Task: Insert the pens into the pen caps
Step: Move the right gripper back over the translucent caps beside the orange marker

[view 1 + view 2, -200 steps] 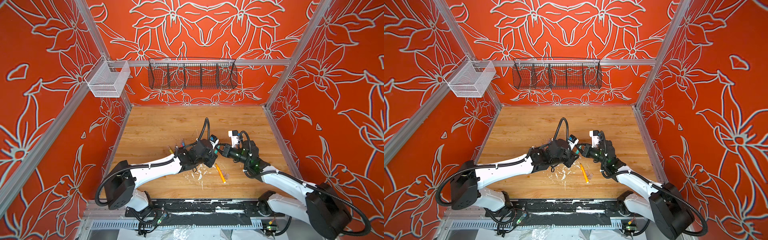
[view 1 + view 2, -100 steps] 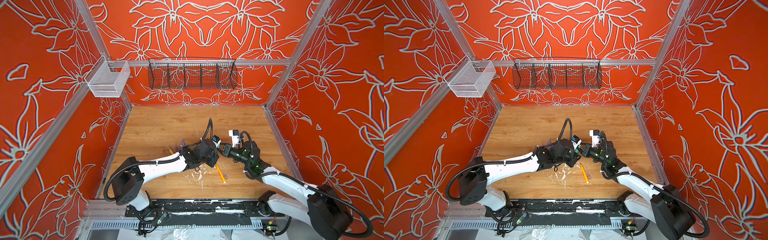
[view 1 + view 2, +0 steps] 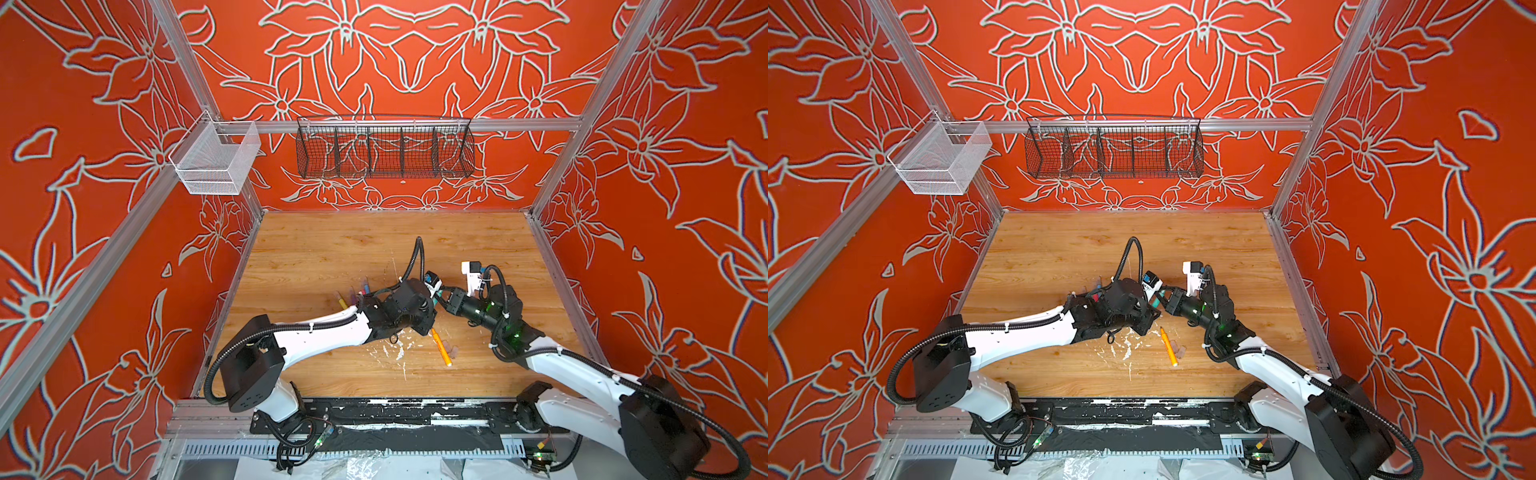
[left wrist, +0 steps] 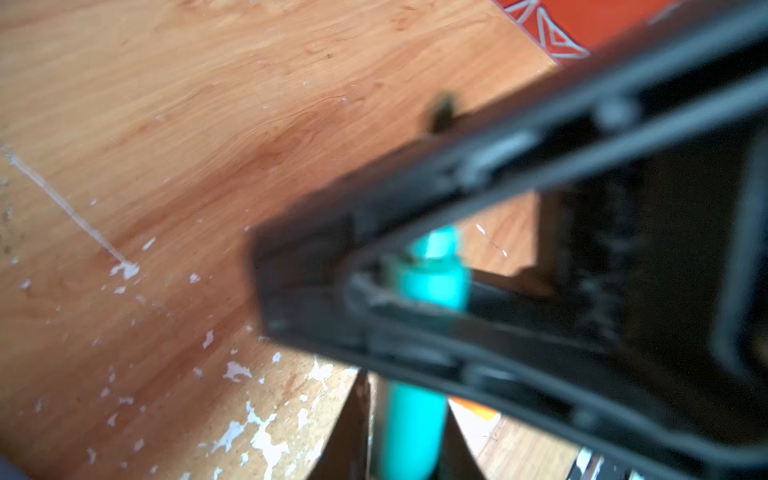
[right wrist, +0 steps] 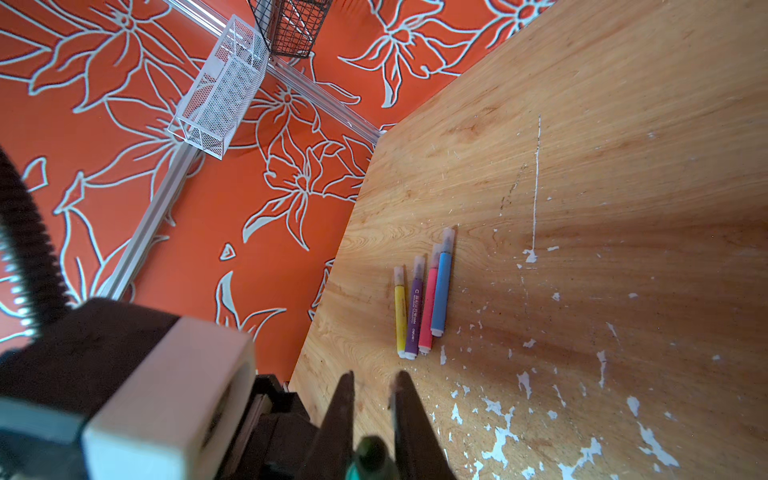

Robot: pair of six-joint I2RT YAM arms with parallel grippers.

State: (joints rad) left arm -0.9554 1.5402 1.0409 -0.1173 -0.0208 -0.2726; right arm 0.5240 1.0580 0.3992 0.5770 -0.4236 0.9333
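Surface: pale wood table (image 3: 332,249), white flecks (image 3: 397,351) toward front.
Room: orange walls (image 3: 685,124), white flower outlines.
Pincers: left gripper (image 4: 405,386) and right gripper (image 5: 375,376) both clamped on green pen (image 4: 411,432), above mid-table.
Loose: orange pen (image 3: 441,348) lying beside flecks.

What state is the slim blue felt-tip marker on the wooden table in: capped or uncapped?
Capped: in the right wrist view, a stubby translucent whitish cap sits over one end of the slim blue marker.

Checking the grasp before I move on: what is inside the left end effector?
A green pen, clamped in the left end effector; the right end effector grips its other end. Blur and the black fingers hide whether a cap sits on its tip.
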